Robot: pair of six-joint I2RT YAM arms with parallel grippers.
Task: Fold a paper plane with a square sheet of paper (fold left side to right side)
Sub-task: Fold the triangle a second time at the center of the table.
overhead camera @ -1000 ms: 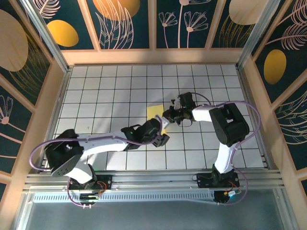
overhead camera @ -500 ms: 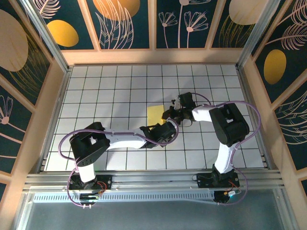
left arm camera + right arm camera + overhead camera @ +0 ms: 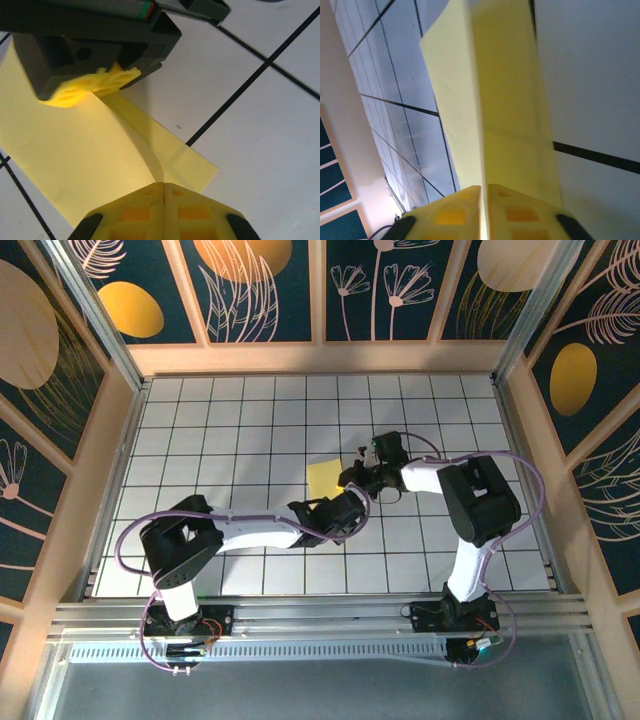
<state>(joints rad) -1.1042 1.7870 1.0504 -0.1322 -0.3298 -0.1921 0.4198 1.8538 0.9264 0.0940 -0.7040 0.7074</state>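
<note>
Left hand (image 3: 163,188) closed, near edge of square sheet of paper (image 3: 75,150) pinched. Right hand (image 3: 484,190) starting to open on same edge. Sheet found between both hands, partly lifted off desk (image 3: 200,430), near its middle.

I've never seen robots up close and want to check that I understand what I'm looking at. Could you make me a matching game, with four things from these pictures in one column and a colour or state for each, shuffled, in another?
Things:
1. sheet of paper
2. table
3. wall panels
4. left gripper

Descriptions:
A. white with dark grid lines
B. fingers shut, pinching a thin edge
C. plain yellow
D. dark blue with orange ovals and flower outlines

Pairs: 1-C, 2-A, 3-D, 4-B.
</note>
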